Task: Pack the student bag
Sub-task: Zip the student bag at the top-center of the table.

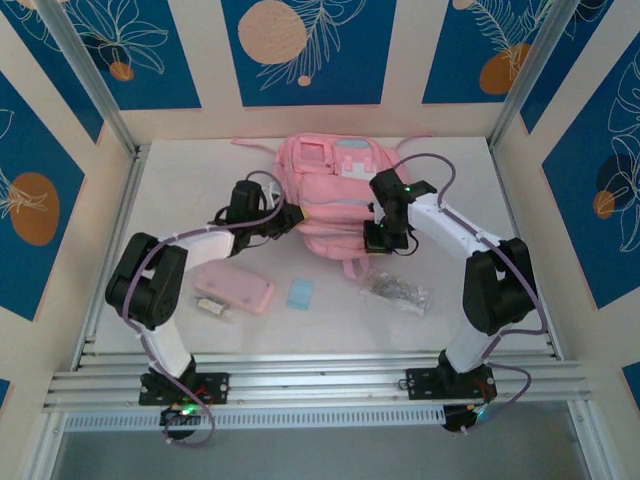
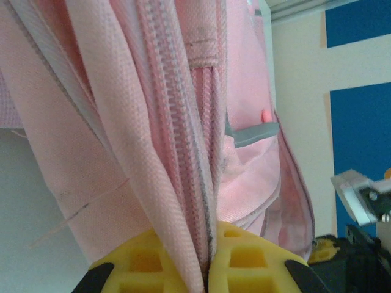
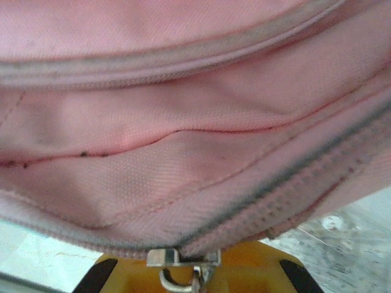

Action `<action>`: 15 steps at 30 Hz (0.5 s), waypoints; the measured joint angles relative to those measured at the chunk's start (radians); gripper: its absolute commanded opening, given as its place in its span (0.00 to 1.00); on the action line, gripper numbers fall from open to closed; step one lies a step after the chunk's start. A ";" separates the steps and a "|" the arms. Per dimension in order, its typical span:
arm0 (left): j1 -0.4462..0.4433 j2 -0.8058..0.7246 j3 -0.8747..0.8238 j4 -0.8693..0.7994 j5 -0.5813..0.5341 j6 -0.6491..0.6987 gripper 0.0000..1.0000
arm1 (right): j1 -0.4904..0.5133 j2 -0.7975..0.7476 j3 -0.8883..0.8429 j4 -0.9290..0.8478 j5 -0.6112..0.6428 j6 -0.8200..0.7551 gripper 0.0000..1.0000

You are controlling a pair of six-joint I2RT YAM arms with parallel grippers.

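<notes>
The student bag (image 1: 330,185), a large pink backpack with a white-and-pink patch, lies at the back middle of the table. My left gripper (image 1: 291,219) is at its left side. In the left wrist view its yellow fingers (image 2: 146,259) are shut on a fold of the bag's zipper edge (image 2: 183,152), and the left gripper (image 2: 208,250) pinches that pink fabric. My right gripper (image 1: 381,236) is at the bag's near right edge. In the right wrist view the metal zipper slider (image 3: 182,257) sits right at the right gripper (image 3: 197,279), which is shut on its pull.
On the table nearer the arms lie a flat pink pencil case (image 1: 236,288), a small light-blue item (image 1: 300,293) and a clear plastic packet (image 1: 397,292). A pink strap (image 1: 354,267) trails from the bag's near edge. Patterned walls close in three sides.
</notes>
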 measured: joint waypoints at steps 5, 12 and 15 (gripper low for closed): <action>0.071 0.037 0.108 -0.074 -0.016 0.031 0.70 | 0.046 0.002 -0.008 0.149 -0.157 0.032 0.00; 0.101 -0.055 0.020 -0.065 -0.087 0.030 0.86 | 0.111 0.084 -0.003 0.396 -0.312 0.223 0.00; 0.101 -0.153 -0.097 -0.047 -0.111 0.018 0.87 | 0.134 0.144 0.030 0.477 -0.351 0.309 0.00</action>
